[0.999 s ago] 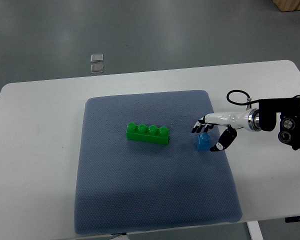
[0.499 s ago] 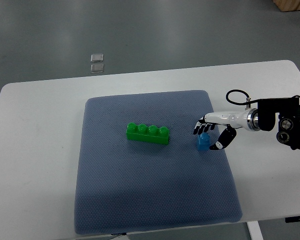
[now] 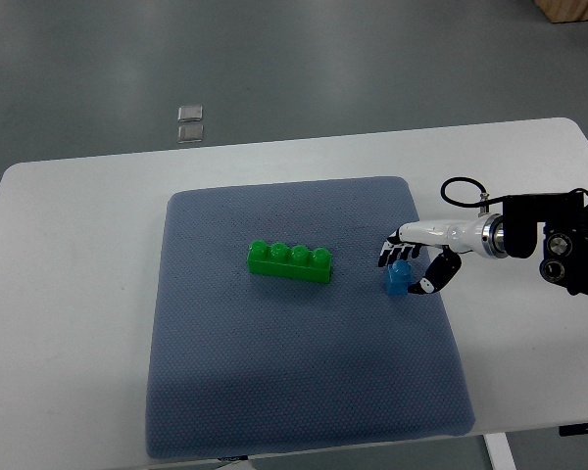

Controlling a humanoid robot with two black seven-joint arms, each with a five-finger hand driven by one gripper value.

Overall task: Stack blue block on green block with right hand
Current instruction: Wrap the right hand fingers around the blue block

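A small blue block (image 3: 398,280) sits on the blue-grey mat (image 3: 304,392), to the right of a long green block (image 3: 290,261) with a row of studs on top. My right hand (image 3: 405,271) reaches in from the right edge and straddles the blue block. Its dark fingertips (image 3: 386,256) hang over the block's far side, and the thumb (image 3: 425,285) sits at its near right side. The hand is open around the block, which still rests on the mat. A gap of mat separates the two blocks. The left arm does not show.
The mat lies on a white table (image 3: 69,294). My right forearm, with a black cable loop (image 3: 463,188), lies over the table's right side. Two small square tiles (image 3: 189,122) lie on the grey floor beyond the table.
The right hand has closed slightly around the blue block. Neither block has moved.
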